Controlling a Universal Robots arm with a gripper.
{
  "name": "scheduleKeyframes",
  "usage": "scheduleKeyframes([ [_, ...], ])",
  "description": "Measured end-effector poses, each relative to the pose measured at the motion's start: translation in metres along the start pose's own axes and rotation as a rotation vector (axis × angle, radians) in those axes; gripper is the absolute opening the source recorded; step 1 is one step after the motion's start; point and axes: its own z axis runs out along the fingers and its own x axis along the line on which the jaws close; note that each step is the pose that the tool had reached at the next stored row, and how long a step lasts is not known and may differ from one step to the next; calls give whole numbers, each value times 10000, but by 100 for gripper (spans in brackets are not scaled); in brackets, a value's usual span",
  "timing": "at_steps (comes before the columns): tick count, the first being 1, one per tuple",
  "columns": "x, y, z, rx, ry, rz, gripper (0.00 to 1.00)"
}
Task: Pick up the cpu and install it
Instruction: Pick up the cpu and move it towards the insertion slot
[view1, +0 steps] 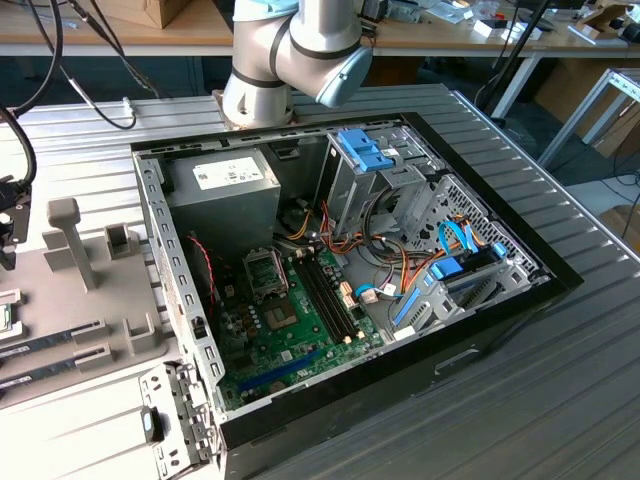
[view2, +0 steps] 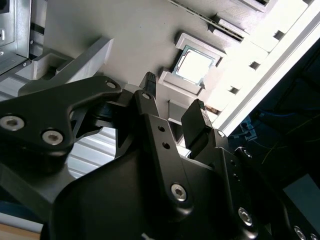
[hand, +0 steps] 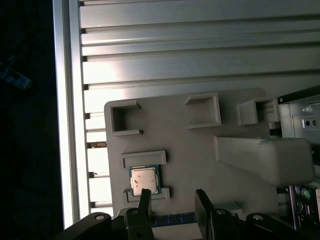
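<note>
The cpu is a small silver square with a thin green rim, lying flat in a recess of the grey fixture plate. It also shows bright in the second wrist view as the cpu, and at the exterior view's left edge as the cpu. My gripper hangs above the plate, open, with nothing between its black fingers. One fingertip lines up with the chip's edge and the other stands off to its side. The socket on the motherboard stands with its metal frame raised.
The open computer case fills the middle of the ribbed metal table, with a grey power-supply box and drive cages inside. On the fixture plate a tall grey post stands, and long green memory sticks lie in slots beside the chip.
</note>
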Motion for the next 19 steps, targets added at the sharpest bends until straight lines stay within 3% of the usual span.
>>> scheduleKeyframes([
  [19, 7, -2, 40, 0, 1, 0, 48],
])
